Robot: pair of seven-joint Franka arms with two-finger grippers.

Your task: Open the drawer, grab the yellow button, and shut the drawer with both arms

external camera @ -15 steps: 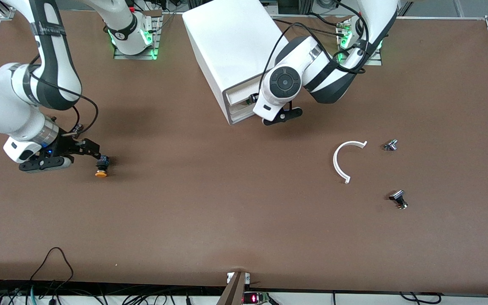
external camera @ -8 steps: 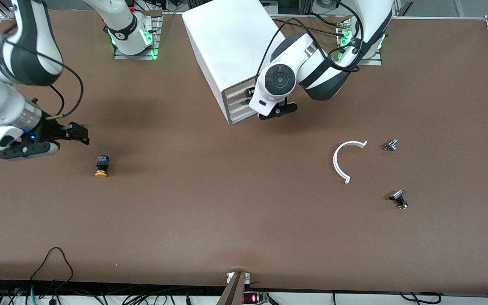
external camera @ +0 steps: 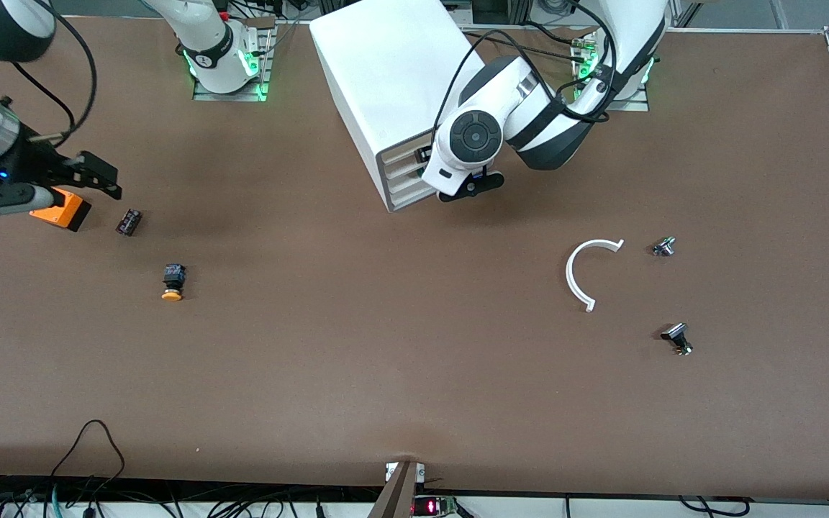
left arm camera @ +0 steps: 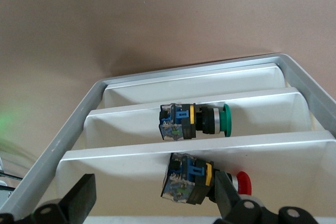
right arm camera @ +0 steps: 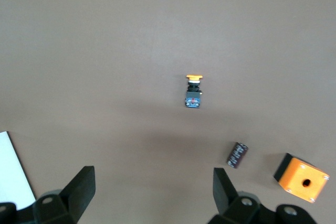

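The button (external camera: 172, 282) lies on the table on its side, orange cap toward the front camera; it also shows in the right wrist view (right arm camera: 193, 90). My right gripper (external camera: 98, 175) is open and empty, up over the table near an orange box, well away from the button; its fingers are spread wide in its wrist view (right arm camera: 152, 190). The white cabinet (external camera: 386, 72) stands between the arm bases. My left gripper (external camera: 425, 155) is open at the cabinet's grey-rimmed front. Its wrist view (left arm camera: 152, 203) shows stacked white drawers (left arm camera: 131, 166), one holding a green-capped button (left arm camera: 194, 121), another a red-capped one (left arm camera: 202, 179).
An orange square box with a hole (external camera: 62, 208) and a small black cylinder (external camera: 129, 221) lie under and beside my right gripper. Toward the left arm's end lie a white curved strip (external camera: 578, 273) and two small black-and-silver parts (external camera: 664, 247) (external camera: 677, 338).
My right gripper has drawn back from the button, rising toward the robots' side and uncovering the orange box and black cylinder. My left gripper has moved in against the cabinet front.
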